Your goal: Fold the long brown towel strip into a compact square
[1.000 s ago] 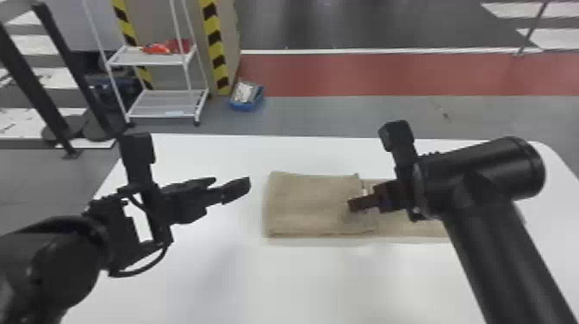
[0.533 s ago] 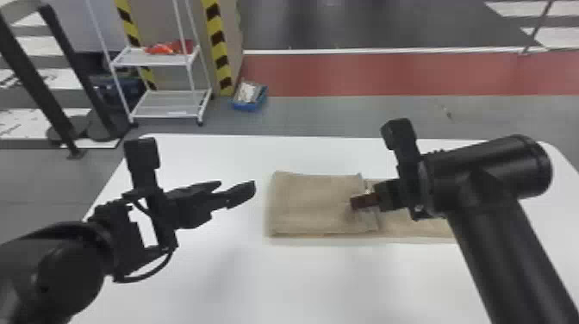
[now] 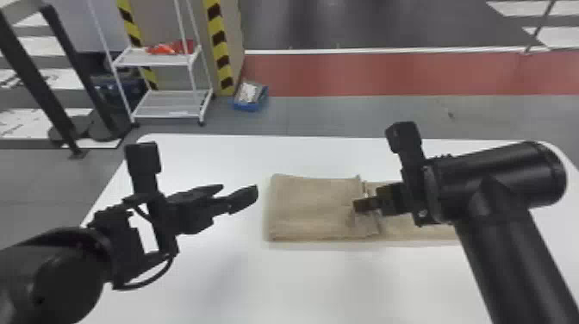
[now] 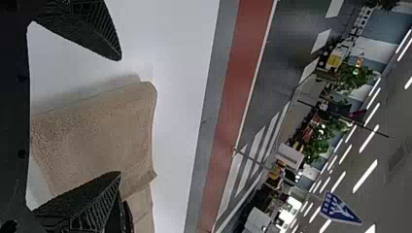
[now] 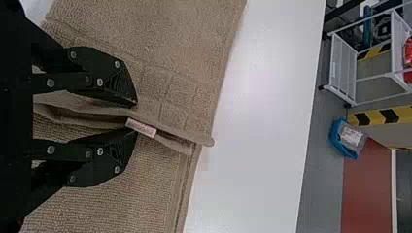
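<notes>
"Towel strip (image 3: 314, 207), then: where does it lie?"

"Flat on the white table (image 3: 275, 284), with a folded-over layer toward the robot's left. The lower part runs on toward the right, partly hidden behind the right arm."

"And the right gripper (image 3: 356, 206)?"

"Right at the end of that folded layer. Its wrist view shows the two fingers (image 5: 111, 80) slightly apart, one on each side of the raised cloth edges, with a small pale label (image 5: 141, 127) at the tips. Whether they press on the cloth, I can't tell."

"How about the left gripper (image 3: 239, 192)?"

"Fingers (image 4: 92, 29) spread wide, nothing between them. It hangs over the table, just beside the towel's folded left end and apart from it."

"Anything behind?"

"A white rack (image 3: 168, 103) on the floor beyond the table, and a blue bin (image 3: 251, 104) near it."
</notes>
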Available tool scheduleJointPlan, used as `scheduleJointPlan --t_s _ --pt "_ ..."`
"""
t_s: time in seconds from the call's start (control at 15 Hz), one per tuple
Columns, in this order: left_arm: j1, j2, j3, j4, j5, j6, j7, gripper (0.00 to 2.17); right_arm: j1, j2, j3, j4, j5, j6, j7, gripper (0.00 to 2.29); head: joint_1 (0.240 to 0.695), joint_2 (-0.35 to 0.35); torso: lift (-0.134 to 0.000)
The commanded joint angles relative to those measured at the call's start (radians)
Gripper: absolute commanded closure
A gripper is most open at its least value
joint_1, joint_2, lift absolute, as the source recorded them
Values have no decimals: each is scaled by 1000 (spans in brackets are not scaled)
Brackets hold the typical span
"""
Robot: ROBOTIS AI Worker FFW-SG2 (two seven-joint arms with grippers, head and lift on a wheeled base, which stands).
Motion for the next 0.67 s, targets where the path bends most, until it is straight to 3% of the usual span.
scheduleJointPlan --t_s 0.0,0.2,0.27,0.33,0.6 --pt "7 1 2 -16 0 0 0 36 12 1 0 -49 9 33 -1 822 695 64 -124" --pt "44 2 26 -62 15 0 0 36 10 1 0 -49 12 49 6 829 695 61 -124" --pt "46 2 26 -67 15 0 0 36 9 1 0 -46 7 49 6 1156 695 61 -124" --pt "47 2 26 -67 15 0 0 36 9 1 0 -45 7 58 5 1332 695 63 -124" --pt "75 4 41 -93 25 0 0 36 18 1 -3 -48 4 86 2 1332 695 62 -124"
